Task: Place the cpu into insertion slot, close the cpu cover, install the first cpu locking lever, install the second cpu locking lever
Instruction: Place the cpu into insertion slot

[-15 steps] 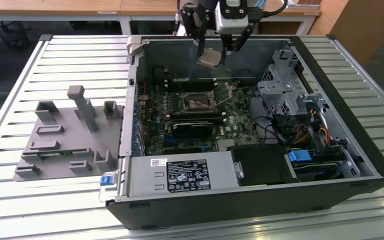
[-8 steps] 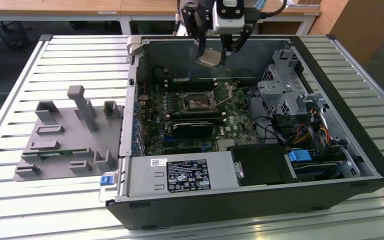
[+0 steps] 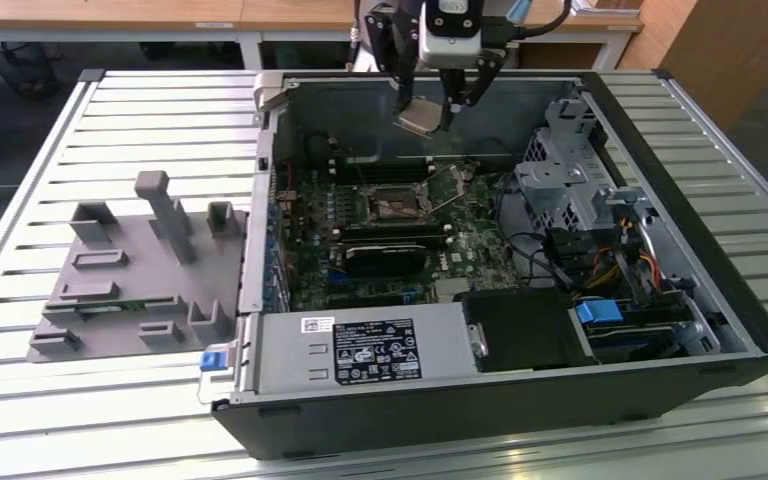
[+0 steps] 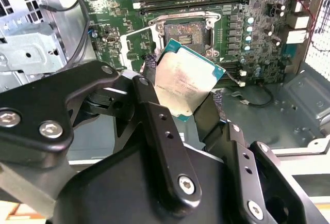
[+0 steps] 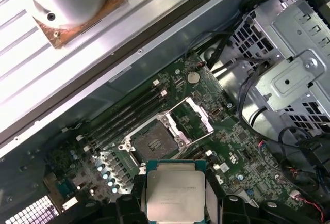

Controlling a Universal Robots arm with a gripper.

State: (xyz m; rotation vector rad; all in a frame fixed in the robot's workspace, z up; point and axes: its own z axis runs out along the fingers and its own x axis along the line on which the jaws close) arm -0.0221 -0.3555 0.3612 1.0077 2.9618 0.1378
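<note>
My gripper (image 3: 434, 110) hangs above the back of the open computer case, shut on the cpu (image 3: 419, 118), a flat square chip with a silvery-beige face. Both wrist views show the cpu (image 4: 185, 82) (image 5: 174, 190) pinched by its edges between the black fingers (image 4: 149, 87) and tilted. Below it on the green board lies the insertion slot (image 3: 395, 208) (image 4: 185, 33) (image 5: 152, 142), open with a dark centre. The cpu cover (image 5: 194, 114) (image 4: 135, 42) stands swung up beside the slot. The chip is well above the slot, apart from it.
Black memory sticks (image 3: 387, 243) flank the slot. A metal drive cage with cables (image 3: 571, 190) fills the case on the exterior view's right, and a power supply (image 3: 357, 350) sits at the front. A grey fixture (image 3: 144, 270) stands on the slatted table (image 3: 117, 120).
</note>
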